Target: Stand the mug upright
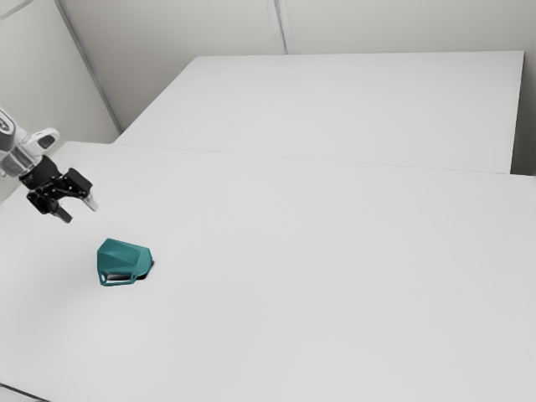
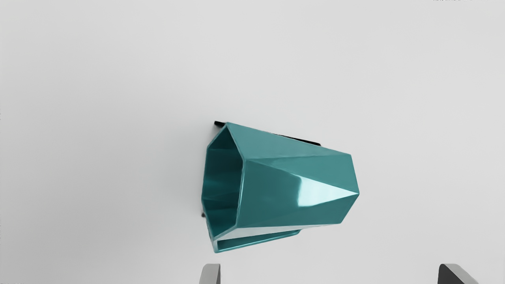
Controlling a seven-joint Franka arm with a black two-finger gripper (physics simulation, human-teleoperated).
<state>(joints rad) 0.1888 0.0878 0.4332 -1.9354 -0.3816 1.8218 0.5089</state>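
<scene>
A teal faceted mug (image 1: 126, 258) lies on its side on the white table, toward the exterior view's left. My gripper (image 1: 79, 213) is above the table, up and to the left of the mug in that view, and apart from it. In the wrist view the mug (image 2: 292, 185) shows its dark hollow mouth, with the handle along the side nearer my fingers. The gripper (image 2: 329, 274) is open, its two tips wide apart with nothing between them. The mug's underside is hidden.
The white table (image 1: 318, 285) stretches across the exterior view. Behind it stands another pale flat surface (image 1: 352, 109), with light walls at the back. A thin dark line crosses the lower left corner of the exterior view.
</scene>
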